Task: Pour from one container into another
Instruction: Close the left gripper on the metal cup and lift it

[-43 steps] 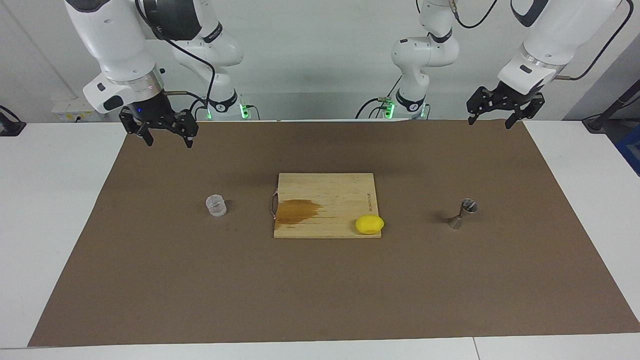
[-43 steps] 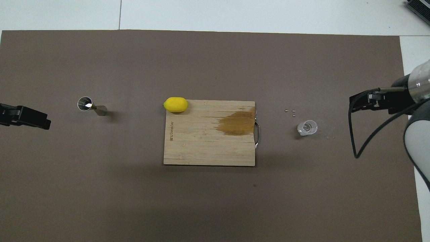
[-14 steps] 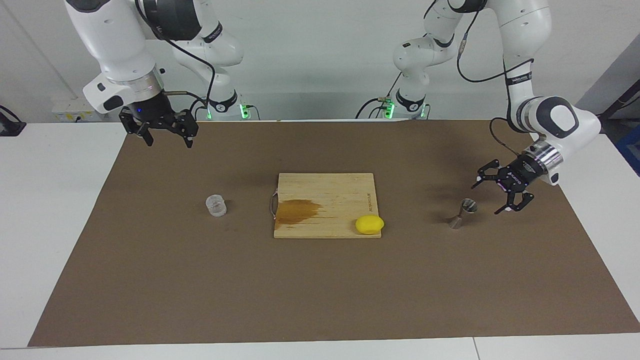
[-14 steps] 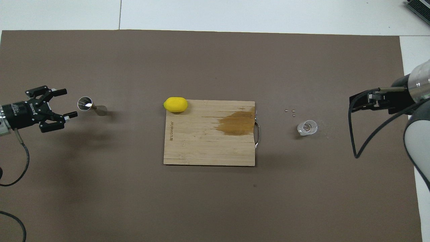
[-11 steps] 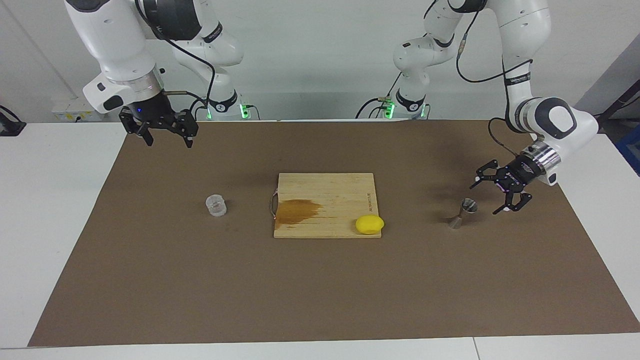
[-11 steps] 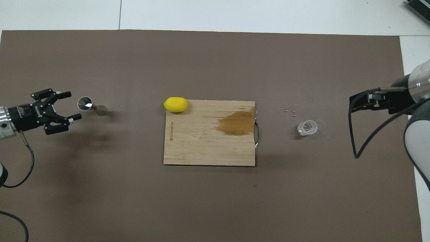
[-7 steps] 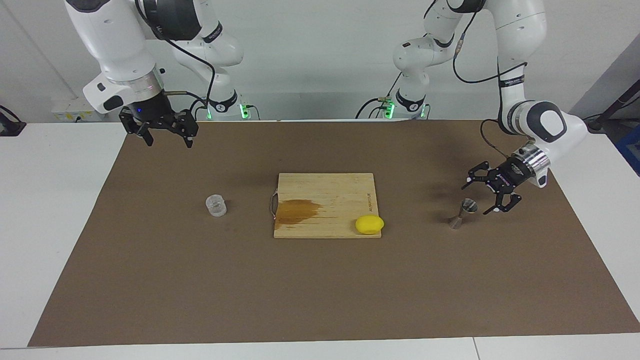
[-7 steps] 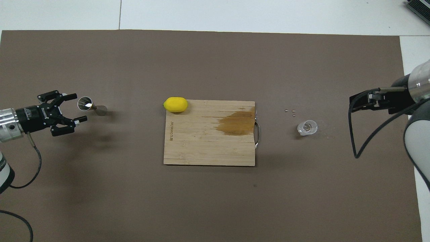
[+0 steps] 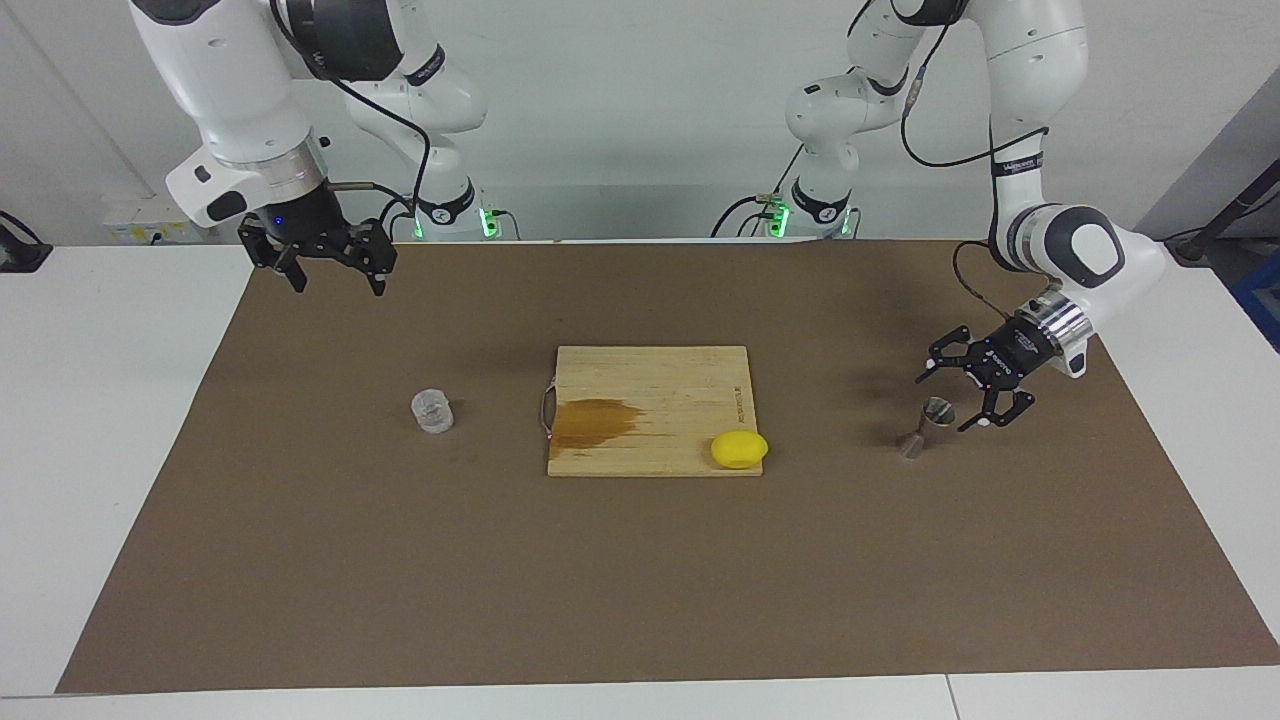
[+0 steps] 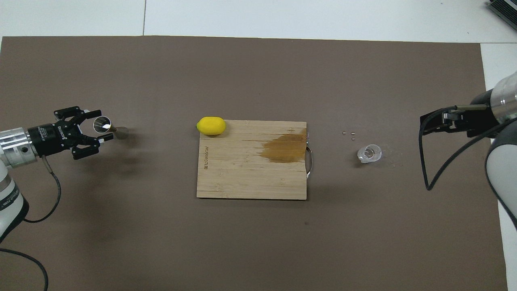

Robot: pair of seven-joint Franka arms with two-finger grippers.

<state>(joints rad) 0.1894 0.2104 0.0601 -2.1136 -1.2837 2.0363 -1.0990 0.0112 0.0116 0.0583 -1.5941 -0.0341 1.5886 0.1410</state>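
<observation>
While spread left hand [image 9: 950, 398] flanks jigger [image 9: 925, 424], pouring not begun; cup [image 9: 432, 411] untouched, at right hand's [image 9: 333, 270] five o'clock, also spread.

**My two white arms**

I see glossy white shells with dark grey joint bands on both arms. Each ends in a silver wrist ring and black linkage fingers: the left gripper [image 9: 955, 397], the right gripper [image 9: 333, 268]. Black cables loop along them; green lights glow at the bases.
</observation>
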